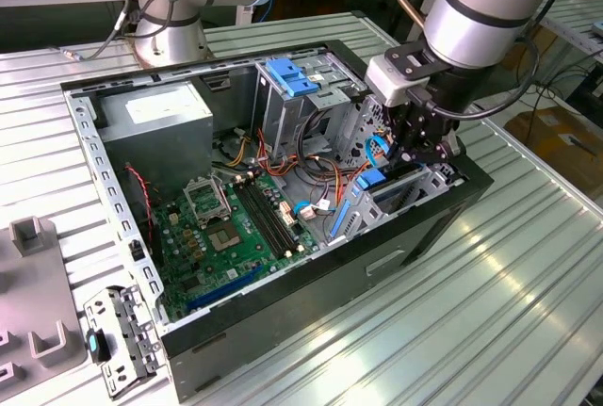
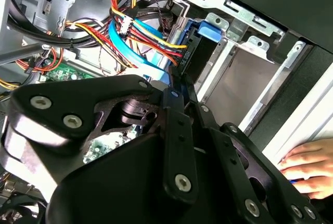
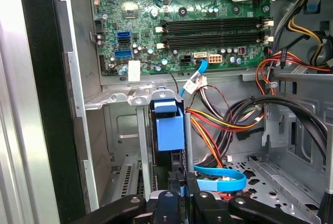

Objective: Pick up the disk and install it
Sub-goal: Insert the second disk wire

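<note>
We're over the open computer case, motherboard at seven o'clock of the gripper. Its fingers pinch the disk, standing on edge in the drive bay. Cable bundles crowd close beside it. A hand rests outside the case.

The exterior view looks down from above, at some distance, on the open computer case lying on the desk. Both wrist views sit close inside the case, sharing the blue disk carrier and the motherboard.
</note>
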`<state>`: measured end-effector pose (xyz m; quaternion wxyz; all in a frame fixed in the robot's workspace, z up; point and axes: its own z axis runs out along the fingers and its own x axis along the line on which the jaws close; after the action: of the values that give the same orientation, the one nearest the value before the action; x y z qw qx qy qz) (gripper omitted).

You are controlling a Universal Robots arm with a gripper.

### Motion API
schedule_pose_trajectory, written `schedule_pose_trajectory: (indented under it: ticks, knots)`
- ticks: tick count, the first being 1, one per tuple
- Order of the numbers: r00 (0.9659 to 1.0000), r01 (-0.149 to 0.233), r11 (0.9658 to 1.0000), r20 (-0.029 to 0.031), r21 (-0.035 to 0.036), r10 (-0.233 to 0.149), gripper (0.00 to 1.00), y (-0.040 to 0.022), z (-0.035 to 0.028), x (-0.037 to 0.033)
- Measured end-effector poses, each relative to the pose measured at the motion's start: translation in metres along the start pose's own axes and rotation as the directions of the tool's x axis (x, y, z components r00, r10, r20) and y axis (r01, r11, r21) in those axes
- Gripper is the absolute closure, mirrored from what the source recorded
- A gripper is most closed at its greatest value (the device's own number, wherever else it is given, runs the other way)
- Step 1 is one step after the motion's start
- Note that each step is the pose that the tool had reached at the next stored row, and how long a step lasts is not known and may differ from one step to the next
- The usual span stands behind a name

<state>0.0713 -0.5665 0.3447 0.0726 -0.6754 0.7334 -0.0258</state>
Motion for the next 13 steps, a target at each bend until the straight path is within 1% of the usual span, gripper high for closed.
schedule_pose_trajectory:
  ticks: [4,8,10,12,13]
  knots:
    - [1.0,0.0,1.0,-0.0002,-0.0001,0.0,0.84,0.0003,0.0024,0.0007]
    - [1.0,0.0,1.0,0.0006,0.0,0.0,0.84,0.0003,0.0025,0.0007]
    - [1.0,0.0,1.0,0.0019,0.0001,0.0,0.84,-0.0003,0.0002,0.0005]
    - [1.0,0.0,1.0,0.0006,-0.0001,0.0,0.84,-0.0014,-0.0033,0.0002]
    - [1.0,0.0,1.0,0.0012,-0.0001,0.0,0.84,-0.0016,-0.0031,0.0002]
